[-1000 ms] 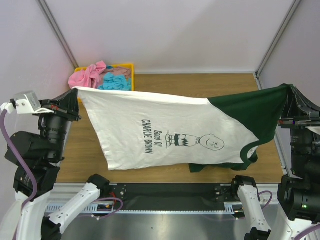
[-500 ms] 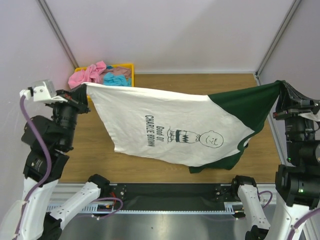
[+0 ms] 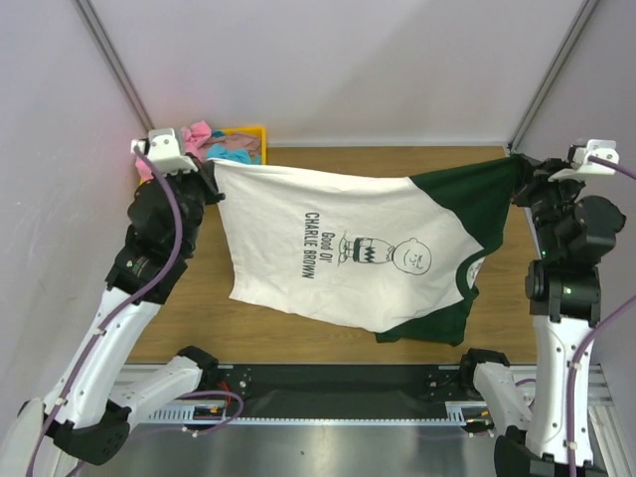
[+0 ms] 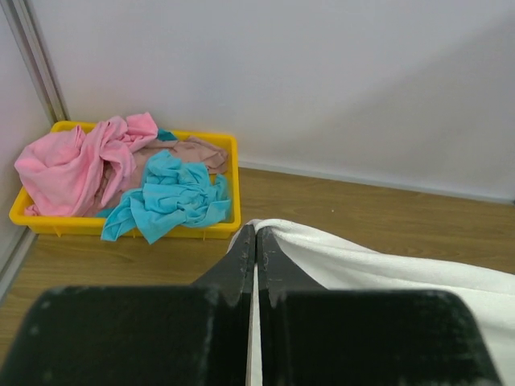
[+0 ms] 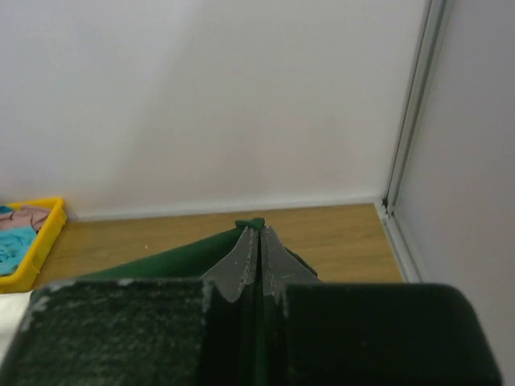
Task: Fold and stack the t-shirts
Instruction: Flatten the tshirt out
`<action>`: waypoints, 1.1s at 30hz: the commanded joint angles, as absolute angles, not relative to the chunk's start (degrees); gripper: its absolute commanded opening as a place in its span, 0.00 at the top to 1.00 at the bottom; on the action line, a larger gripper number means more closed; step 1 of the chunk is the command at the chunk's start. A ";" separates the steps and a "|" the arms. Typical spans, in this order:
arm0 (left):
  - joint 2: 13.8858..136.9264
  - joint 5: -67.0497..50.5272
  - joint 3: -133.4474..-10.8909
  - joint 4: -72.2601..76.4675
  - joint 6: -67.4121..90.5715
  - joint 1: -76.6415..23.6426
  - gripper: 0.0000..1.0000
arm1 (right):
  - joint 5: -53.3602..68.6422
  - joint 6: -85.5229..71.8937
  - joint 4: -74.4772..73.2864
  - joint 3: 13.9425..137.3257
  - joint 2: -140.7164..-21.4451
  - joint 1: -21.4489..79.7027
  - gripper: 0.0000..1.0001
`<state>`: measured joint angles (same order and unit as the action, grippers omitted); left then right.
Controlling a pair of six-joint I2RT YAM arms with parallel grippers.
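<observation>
Across the wooden table (image 3: 189,318), the white t-shirt (image 3: 338,253) with dark green sleeves has been lowered closer to the tabletop, and it now hangs as 1 broad sheet between the 2 arms, print facing up. Its top edge runs from one gripper to the other, and its low green hem trails below and nearer the bases, seemingly brushing the wood. The span has also narrowed, since both arms have swung inward, so the cloth looks less taut than a second ago. Just beyond the left gripper (image 4: 255,235) sits the yellow tray (image 4: 232,173), holding the pink shirt (image 4: 72,157) and the turquoise shirt (image 4: 173,197), both unfolded. That gripper is pressed together, pinching the white corner. The right gripper (image 5: 252,231) is likewise pinched on the green sleeve edge. Judging by this, the shirt is being positioned for laying flat, with folding not yet begun.
</observation>
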<state>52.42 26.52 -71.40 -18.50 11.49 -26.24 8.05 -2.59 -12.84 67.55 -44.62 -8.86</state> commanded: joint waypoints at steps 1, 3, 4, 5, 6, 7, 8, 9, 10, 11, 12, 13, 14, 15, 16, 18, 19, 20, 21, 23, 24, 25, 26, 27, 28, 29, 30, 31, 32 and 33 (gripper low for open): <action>53.61 28.21 -70.32 -12.40 10.81 -26.28 1.00 | 8.09 -5.18 -4.05 65.32 -46.14 -9.05 1.00; 55.36 28.30 -69.70 -11.34 10.90 -26.19 1.00 | 8.26 -5.19 -3.34 64.60 -47.28 -9.05 1.00; 55.89 28.30 -69.52 -10.99 10.99 -26.10 1.00 | 7.83 -5.10 -2.82 63.99 -48.33 -9.05 1.00; 56.51 28.39 -69.43 -10.73 10.99 -26.02 1.00 | 7.65 -5.10 -2.64 63.64 -48.77 -9.05 1.00; 57.73 28.39 -69.00 -10.03 11.07 -25.84 1.00 | 7.65 -5.01 -2.29 63.37 -49.21 -9.05 1.00; 58.18 28.30 -68.82 -9.58 11.16 -25.75 1.00 | 7.39 -5.10 -1.42 63.02 -49.83 -9.05 1.00; 58.79 28.04 -68.64 -9.23 11.34 -25.40 1.00 | 7.38 -5.18 -0.80 62.06 -50.01 -9.05 1.00; 59.84 27.95 -68.56 -8.88 11.51 -25.31 1.00 | 7.47 -5.36 -0.62 61.53 -50.10 -9.14 1.00; 60.38 27.86 -68.47 -8.70 11.60 -25.14 1.00 | 7.56 -5.45 1.56 61.18 -50.27 -9.05 1.00; 60.82 27.77 -68.47 -8.44 11.60 -24.79 1.00 | 7.65 -5.62 1.84 60.74 -50.97 -9.05 1.00; 61.17 27.69 -68.12 -8.09 11.78 -24.79 1.00 | 8.34 -5.80 2.02 60.65 -51.32 -9.05 1.00; 61.52 27.60 -67.94 -7.82 11.86 -24.61 1.00 | 8.61 -5.80 2.37 60.56 -51.76 -9.05 1.00; 61.70 27.42 -67.68 -7.39 11.95 -24.44 1.00 | 8.87 -5.97 2.46 60.38 -52.72 -8.97 1.00; 61.79 27.25 -67.15 -7.03 12.04 -24.35 1.00 | 9.31 -6.06 2.98 60.21 -53.17 -8.96 1.00; 61.96 27.16 -66.80 -6.86 12.04 -24.26 1.00 | 9.49 -6.24 3.34 60.03 -53.61 -8.96 1.00; 61.96 26.98 -65.92 -6.42 12.22 -24.00 1.00 | 10.10 -6.77 4.56 59.50 -54.84 -8.96 1.00; 61.96 26.98 -65.66 -6.24 12.30 -23.91 1.00 | 10.46 -6.94 4.83 59.59 -55.19 -8.88 1.00; 61.88 26.81 -65.31 -6.07 12.30 -23.65 1.00 | 10.81 -7.03 4.57 59.85 -55.72 -8.70 1.00; 61.79 26.63 -64.69 -5.28 12.48 -23.56 1.00 | 10.98 -6.60 4.31 60.46 -56.68 -8.53 1.00; 62.31 26.02 -64.51 -5.01 12.57 -23.29 0.99 | 10.29 -6.15 3.96 60.56 -57.13 -7.83 1.00; 62.49 25.84 -64.86 -5.01 12.57 -23.29 1.00 | 9.94 -5.98 4.22 60.47 -57.39 -7.65 1.00; 62.66 25.75 -65.04 -5.18 12.57 -23.29 1.00 | 9.93 -5.98 4.31 60.47 -57.57 -7.56 1.00; 63.01 25.75 -65.13 -5.19 12.57 -23.29 1.00 | 9.84 -5.98 4.39 60.47 -57.83 -7.30 1.00; 63.10 25.93 -65.04 -5.01 12.66 -23.20 1.00 | 9.93 -5.89 4.39 60.56 -58.01 -7.21 1.00; 63.11 25.93 -64.95 -5.01 12.66 -23.12 1.00 | 9.93 -5.98 4.39 60.73 -58.62 -7.03 1.00; 63.02 25.84 -64.78 -4.84 12.74 -23.12 1.00 | 9.84 -5.80 4.48 60.73 -58.88 -6.86 1.00; 63.10 25.84 -64.60 -4.66 12.74 -23.03 1.00 | 9.67 -5.80 4.57 60.82 -59.06 -6.68 1.00; 63.19 25.84 -64.51 -4.57 12.83 -22.94 0.99 | 9.49 -5.80 5.01 60.82 -59.41 -6.59 1.00; 63.19 25.84 -64.51 -4.66 12.83 -22.77 1.00 | 9.49 -5.80 5.18 61.08 -59.59 -6.50 1.00; 63.37 25.84 -64.51 -4.75 12.92 -22.68 1.00 | 9.41 -5.71 5.45 61.34 -59.85 -6.16 1.00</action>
